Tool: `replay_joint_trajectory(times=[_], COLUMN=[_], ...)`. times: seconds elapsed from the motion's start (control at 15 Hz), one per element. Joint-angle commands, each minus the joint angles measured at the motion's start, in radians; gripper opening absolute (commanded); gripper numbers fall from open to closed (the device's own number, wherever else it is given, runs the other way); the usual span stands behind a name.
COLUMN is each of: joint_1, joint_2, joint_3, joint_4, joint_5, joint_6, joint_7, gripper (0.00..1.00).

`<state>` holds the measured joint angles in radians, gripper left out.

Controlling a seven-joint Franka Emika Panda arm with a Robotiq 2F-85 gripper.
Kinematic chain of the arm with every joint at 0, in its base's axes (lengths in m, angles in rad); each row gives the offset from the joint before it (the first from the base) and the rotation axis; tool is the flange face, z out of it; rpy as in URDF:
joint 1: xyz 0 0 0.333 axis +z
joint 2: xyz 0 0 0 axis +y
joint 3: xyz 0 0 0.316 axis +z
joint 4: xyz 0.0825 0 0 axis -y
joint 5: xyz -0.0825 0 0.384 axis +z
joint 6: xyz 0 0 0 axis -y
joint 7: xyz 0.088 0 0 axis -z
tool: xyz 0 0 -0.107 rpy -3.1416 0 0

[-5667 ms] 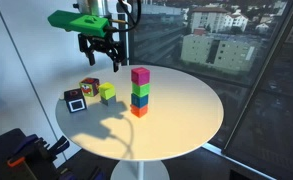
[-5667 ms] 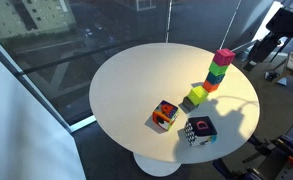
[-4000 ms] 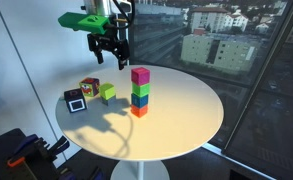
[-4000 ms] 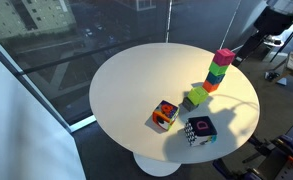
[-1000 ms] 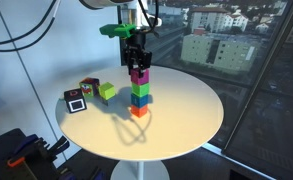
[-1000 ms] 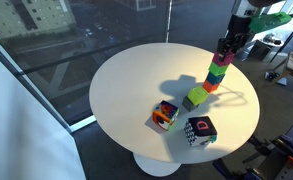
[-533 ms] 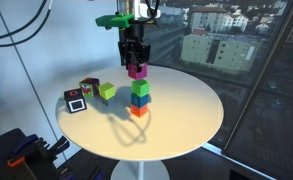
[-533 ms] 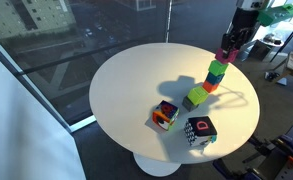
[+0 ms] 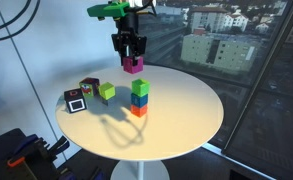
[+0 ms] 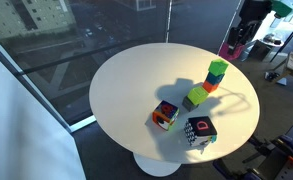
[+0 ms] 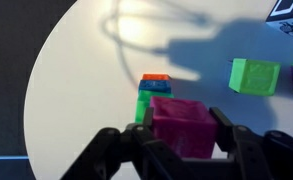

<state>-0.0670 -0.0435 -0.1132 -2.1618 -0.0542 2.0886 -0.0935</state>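
Note:
My gripper (image 9: pixel 132 58) is shut on a magenta cube (image 9: pixel 133 66) and holds it in the air above the round white table (image 9: pixel 186 120). Below it and slightly to one side stands a stack of three cubes (image 9: pixel 139 100): green on top, blue in the middle, orange at the bottom. In the wrist view the magenta cube (image 11: pixel 184 125) sits between the two black fingers (image 11: pixel 233 143), with the stack (image 11: pixel 154 92) on the table beneath. In an exterior view the gripper (image 10: pixel 231 45) hangs with the magenta cube (image 10: pixel 227 50) above the stack (image 10: pixel 215 76).
A lime green cube (image 9: pixel 107 92), a multicoloured cube (image 9: pixel 89 87) and a black-and-white cube (image 9: pixel 76 101) lie together near the table's edge. These show again as lime cube (image 10: pixel 197 96), multicoloured cube (image 10: pixel 166 115) and black-and-white cube (image 10: pixel 198 131). Glass walls stand behind the table.
The gripper has lifted the magenta cube off the top of the stack and carried it up and a little sideways. The stack now ends at the green cube.

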Motion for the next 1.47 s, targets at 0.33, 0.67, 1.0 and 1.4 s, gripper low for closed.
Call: replay_joint_trajectory(times=[0.33,0.67,1.0,1.4], joint_1=[0.013,0.036,0.060,0.087], joint_2=[-0.097,-0.106,-0.093,-0.067], joint_3=[0.042,0.070,0.095,0.128], joint_4=[-0.146,-0.204,-0.236,-0.229], joint_5=[-0.014,-0.009,-0.003,0.003], joint_6=[0.036,0.093,0.153,0.183], joint_7=[-0.029,-0.019,-0.002,0.034], gripper=[0.32,0.32,0.32,0.32])
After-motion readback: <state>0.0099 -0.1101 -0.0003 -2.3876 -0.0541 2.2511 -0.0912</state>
